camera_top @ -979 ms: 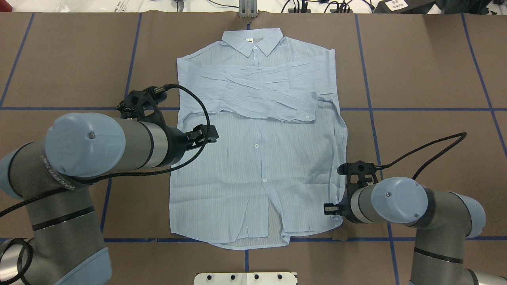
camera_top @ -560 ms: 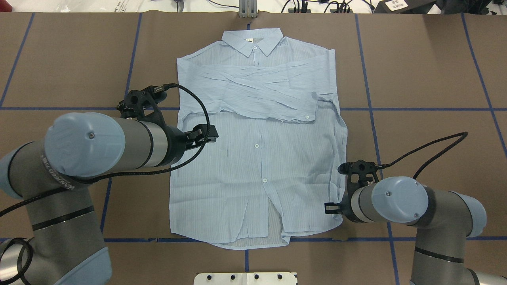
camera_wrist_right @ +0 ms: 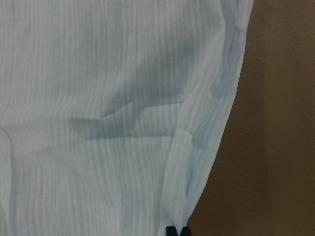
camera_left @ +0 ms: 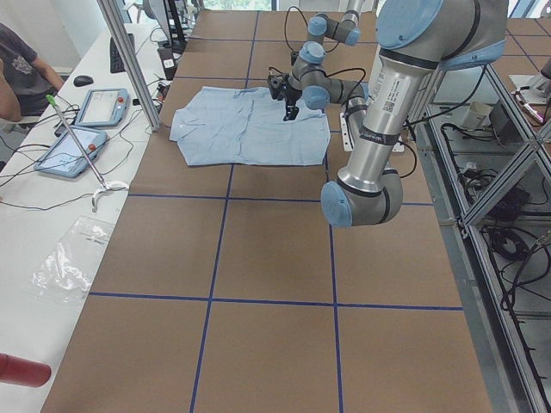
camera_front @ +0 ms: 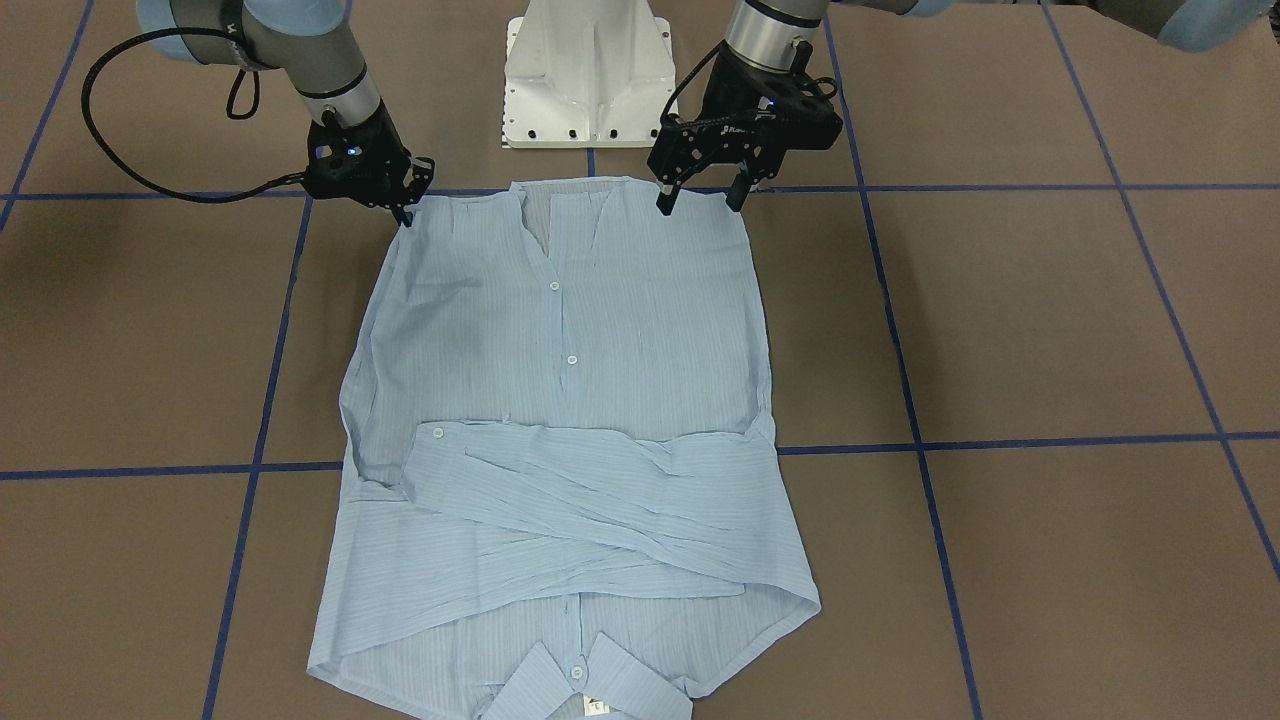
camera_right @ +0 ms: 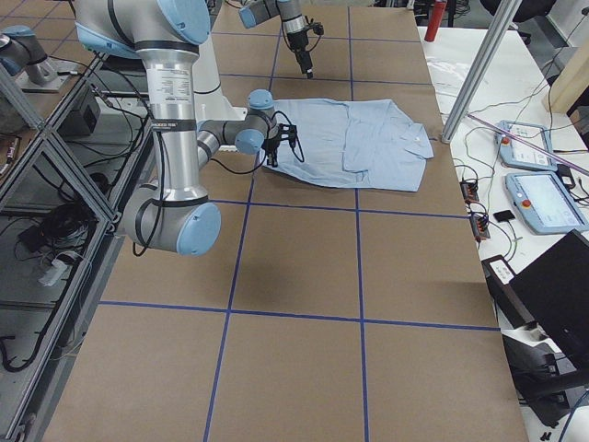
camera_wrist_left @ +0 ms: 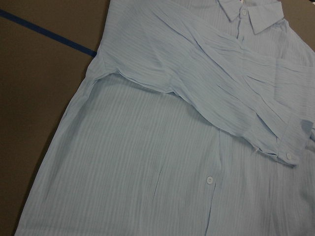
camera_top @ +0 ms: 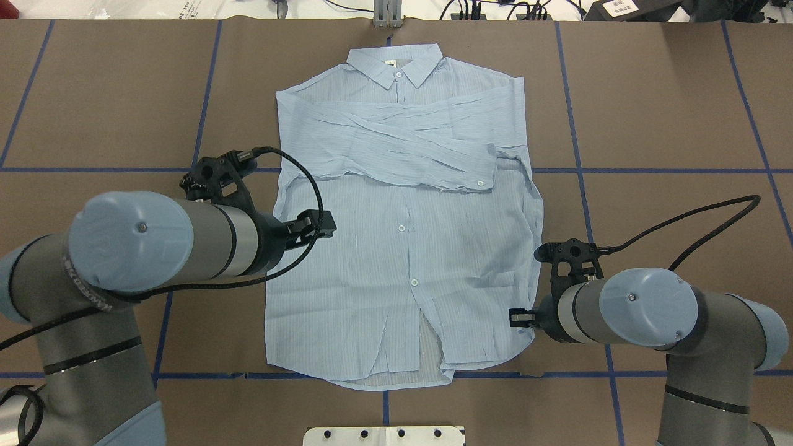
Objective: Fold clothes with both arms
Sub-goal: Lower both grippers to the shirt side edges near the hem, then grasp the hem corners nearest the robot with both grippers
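The light blue striped shirt [camera_top: 396, 248] lies flat and buttoned on the brown table, collar [camera_top: 394, 62] far from me, sleeves folded across the chest [camera_front: 600, 500]. My left gripper [camera_front: 699, 203] hangs open above the shirt's left side [camera_top: 316, 224], with nothing between its fingers. In the left wrist view the shirt [camera_wrist_left: 147, 147] shows, with some brown table and blue tape. My right gripper [camera_front: 405, 210] sits at the shirt's lower right edge [camera_top: 517, 318]. Its fingertips [camera_wrist_right: 177, 230] are shut on the hem edge of the cloth [camera_wrist_right: 98, 98].
The white pedestal base [camera_front: 590, 70] stands at the near table edge behind the hem. Blue tape lines [camera_top: 619, 170] grid the brown table top. A side bench with tablets [camera_left: 99, 107] and a seated person [camera_left: 17, 64] lies beyond the collar end.
My left arm has drawn back slightly toward the base. My right arm has risen slightly, and the shirt's lower right side looks the same.
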Tool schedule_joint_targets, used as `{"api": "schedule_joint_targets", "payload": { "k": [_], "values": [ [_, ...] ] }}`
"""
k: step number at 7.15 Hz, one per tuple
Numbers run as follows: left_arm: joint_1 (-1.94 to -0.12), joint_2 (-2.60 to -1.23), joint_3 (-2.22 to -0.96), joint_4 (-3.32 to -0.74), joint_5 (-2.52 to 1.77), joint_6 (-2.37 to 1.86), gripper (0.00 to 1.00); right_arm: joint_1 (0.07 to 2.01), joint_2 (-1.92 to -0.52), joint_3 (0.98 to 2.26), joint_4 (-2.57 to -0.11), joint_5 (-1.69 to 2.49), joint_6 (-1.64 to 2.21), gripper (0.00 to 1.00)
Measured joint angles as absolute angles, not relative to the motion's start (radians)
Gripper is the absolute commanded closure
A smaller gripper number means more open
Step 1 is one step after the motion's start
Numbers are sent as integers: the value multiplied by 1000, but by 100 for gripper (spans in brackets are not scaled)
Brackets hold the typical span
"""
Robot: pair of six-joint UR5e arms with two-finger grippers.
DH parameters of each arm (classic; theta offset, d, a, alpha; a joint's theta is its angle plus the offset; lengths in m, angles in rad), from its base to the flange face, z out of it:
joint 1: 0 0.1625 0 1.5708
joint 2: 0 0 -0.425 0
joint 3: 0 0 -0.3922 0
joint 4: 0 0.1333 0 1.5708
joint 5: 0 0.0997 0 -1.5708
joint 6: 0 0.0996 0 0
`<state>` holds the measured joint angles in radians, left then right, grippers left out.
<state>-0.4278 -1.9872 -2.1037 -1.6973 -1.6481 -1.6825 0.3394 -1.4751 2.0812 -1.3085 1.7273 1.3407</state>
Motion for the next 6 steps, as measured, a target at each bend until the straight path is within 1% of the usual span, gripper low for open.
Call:
{"api": "schedule_joint_targets", "payload": {
  "k": [2, 4, 6],
  "values": [
    [-349, -1923, -2110, -1681, -1646, -1709, 6, 346, -1477, 2093, -1307, 1724, 1347, 100],
    [-276, -1902, -2103, -1622, -1645, -1723, 10, 354, -1479, 2105, -1306, 1726, 1363, 100],
    [-245, -1902, -2056, -1603, -1643, -1721, 18, 358, -1475, 2118, -1305, 1730, 1366, 100]
  ]
}}
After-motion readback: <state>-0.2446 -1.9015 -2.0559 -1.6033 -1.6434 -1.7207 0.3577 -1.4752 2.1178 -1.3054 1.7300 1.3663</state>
